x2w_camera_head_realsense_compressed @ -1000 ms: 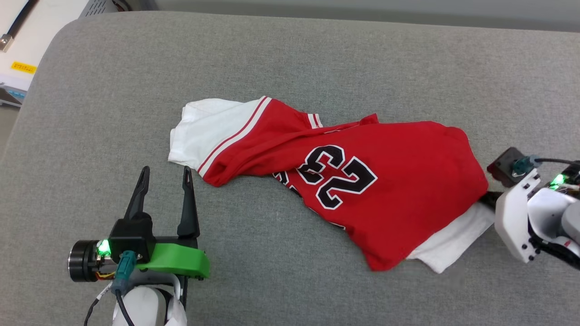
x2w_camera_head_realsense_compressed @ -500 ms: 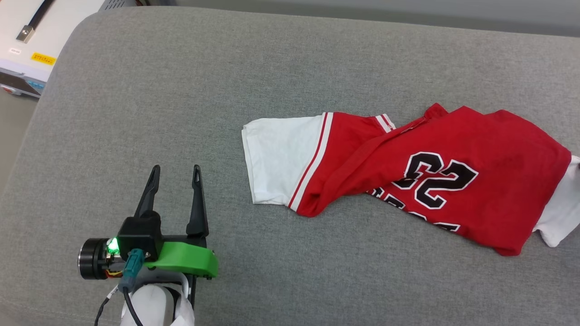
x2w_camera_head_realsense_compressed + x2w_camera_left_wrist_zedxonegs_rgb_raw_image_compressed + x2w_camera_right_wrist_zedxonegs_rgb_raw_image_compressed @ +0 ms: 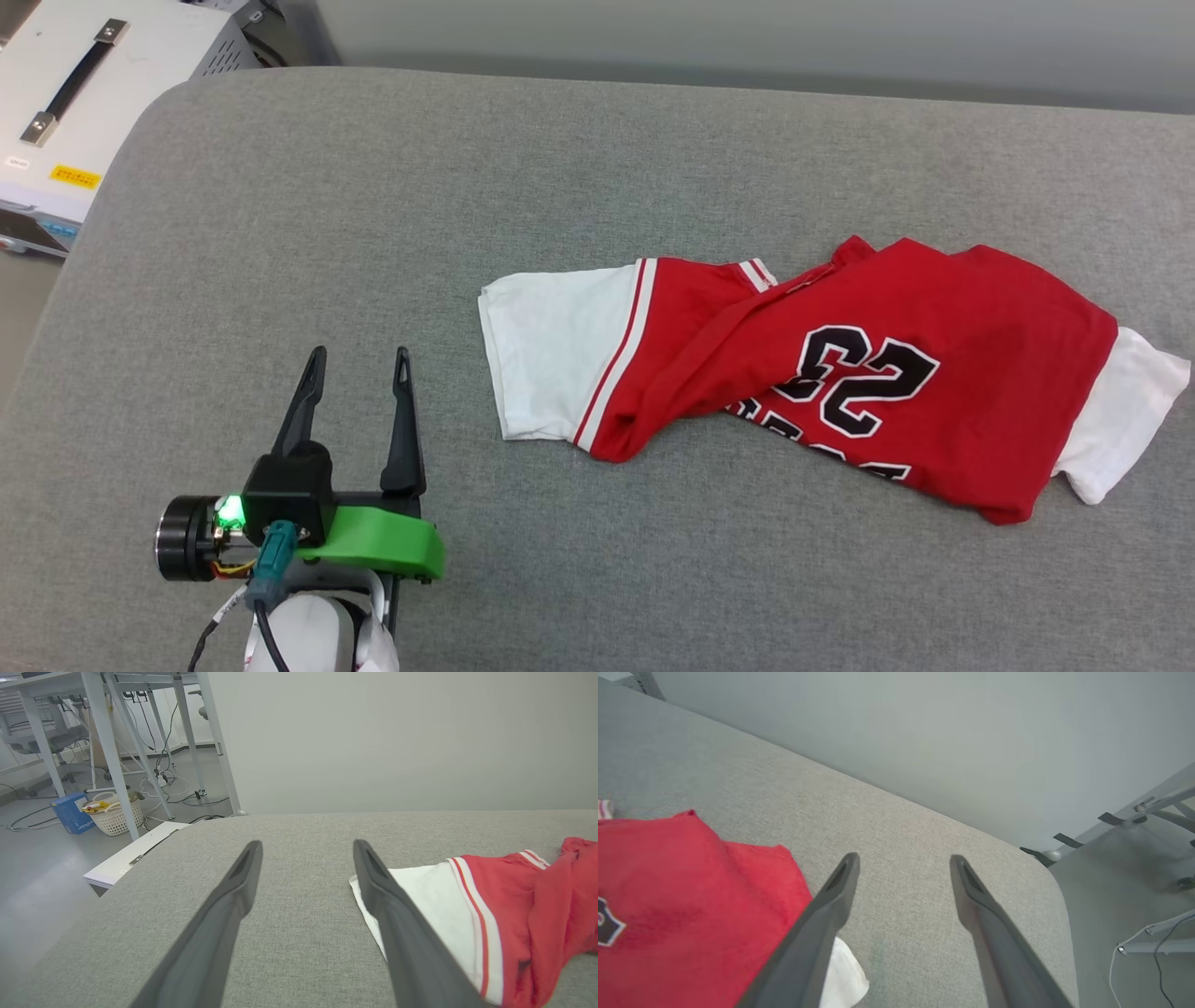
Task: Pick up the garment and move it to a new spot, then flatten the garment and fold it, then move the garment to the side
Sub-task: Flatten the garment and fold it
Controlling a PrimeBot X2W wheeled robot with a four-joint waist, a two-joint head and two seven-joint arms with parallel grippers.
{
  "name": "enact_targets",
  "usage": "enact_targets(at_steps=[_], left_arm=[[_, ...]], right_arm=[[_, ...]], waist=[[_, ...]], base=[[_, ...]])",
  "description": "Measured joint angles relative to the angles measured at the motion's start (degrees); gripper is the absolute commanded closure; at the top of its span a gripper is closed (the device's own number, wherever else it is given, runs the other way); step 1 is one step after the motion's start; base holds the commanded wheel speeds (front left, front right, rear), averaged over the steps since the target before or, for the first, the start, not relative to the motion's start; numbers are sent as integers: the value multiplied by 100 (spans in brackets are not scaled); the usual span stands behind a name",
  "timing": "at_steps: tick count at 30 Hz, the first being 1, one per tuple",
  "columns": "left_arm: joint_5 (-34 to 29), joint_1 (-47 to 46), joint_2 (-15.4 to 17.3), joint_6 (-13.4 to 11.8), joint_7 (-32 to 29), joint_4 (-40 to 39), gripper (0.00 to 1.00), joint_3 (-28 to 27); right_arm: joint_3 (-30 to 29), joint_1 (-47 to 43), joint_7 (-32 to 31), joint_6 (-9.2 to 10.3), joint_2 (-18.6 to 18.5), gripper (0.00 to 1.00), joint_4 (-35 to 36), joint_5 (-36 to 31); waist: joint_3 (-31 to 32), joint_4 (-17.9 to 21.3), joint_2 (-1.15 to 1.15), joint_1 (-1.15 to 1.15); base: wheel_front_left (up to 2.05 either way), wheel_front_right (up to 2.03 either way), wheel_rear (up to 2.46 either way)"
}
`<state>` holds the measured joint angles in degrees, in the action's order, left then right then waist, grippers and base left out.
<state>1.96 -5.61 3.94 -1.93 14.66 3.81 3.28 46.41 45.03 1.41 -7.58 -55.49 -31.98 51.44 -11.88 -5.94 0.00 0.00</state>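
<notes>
Garment (image 3: 934,308) crumpled on grey cushion (image 3: 280,233) | left fingers (image 3: 403,429) apart | right fingers (image 3: 826,914) apart

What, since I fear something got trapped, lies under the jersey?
The garment lies on the grey cushion. A white sleeve and lettering peek from under its red body. Anything else beneath the cloth is covered.

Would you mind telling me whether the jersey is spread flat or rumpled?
Rumpled. The garment lies twisted on the grey cushion: a diagonal fold crosses its red body, partly hiding the lettering.
</notes>
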Motion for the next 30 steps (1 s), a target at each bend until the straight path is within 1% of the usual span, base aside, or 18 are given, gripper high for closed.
enact_targets(at_steps=[2,5,8,11,13,16,18,24,27,30], left_arm=[[-7,0,0,14,0,-37,0,5],[-9,-3,-1,16,0,-63,0,24],[-23,-22,-2,25,0,-80,0,53],[-25,-64,-5,26,0,-98,0,77],[-24,-98,-9,26,0,-101,0,101],[-19,-197,-23,24,0,-104,0,168],[4,-286,-36,23,0,-116,0,219],[56,-495,-56,13,0,-129,0,342],[65,-597,-63,7,0,-131,0,366],[99,-647,-68,-34,0,-129,0,376]], right_arm=[[-222,51,-176,0,-23,0,387,125],[-408,114,-642,1,-14,0,859,336],[-408,181,-1324,1,5,0,1165,400],[-354,268,-2169,1,109,0,1206,545],[-330,334,-2722,1,243,0,1126,621],[-294,478,-3255,1,470,0,927,620],[-269,567,-3464,2,622,0,738,556],[-221,808,-3631,2,1136,0,-26,231],[-56,831,-3664,1,1221,0,-424,-68],[-91,888,-3697,1,1255,0,-710,-27]], waist=[[-30,7,0,0],[-105,-15,0,0],[-203,-54,0,0],[-308,-99,0,0],[-399,-136,0,0],[-543,-196,0,0],[-645,-242,0,0],[-969,-391,0,0],[-1111,-473,0,0],[-1203,-565,0,0]], base=[[0,0,0],[0,0,0],[0,0,0],[0,0,0],[0,0,0],[0,0,0],[0,0,0],[0,0,0],[0,0,0],[0,0,0]])
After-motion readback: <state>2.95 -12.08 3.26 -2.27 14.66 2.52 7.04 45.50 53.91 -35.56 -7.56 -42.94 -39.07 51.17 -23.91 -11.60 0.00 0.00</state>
